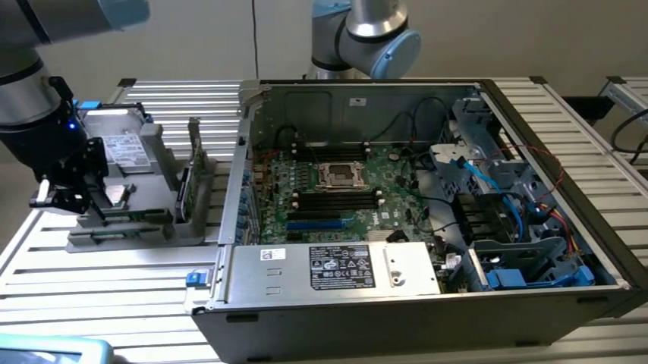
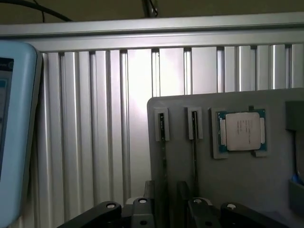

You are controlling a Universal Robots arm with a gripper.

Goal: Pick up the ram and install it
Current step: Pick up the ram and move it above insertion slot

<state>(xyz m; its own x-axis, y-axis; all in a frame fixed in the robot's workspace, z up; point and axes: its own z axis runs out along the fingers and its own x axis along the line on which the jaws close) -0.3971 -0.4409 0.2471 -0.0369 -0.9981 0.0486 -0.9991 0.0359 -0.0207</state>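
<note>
Pickup | gripper is set open, nothing gripped | ram is seated edge-up in grey holder | jaws are best centred across the stick and squared to it.

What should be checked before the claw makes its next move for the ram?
1. Two ram sticks stand edge-on in the gray holder: ok.
2. Claw sits over the holder, by the sticks: ok.
3. Ram gripped: no.
4. Computer case open, motherboard exposed: ok.
5. Black memory slots free: ok.
6. Square chip lies in its own pocket, apart from the sticks: ok.
</note>
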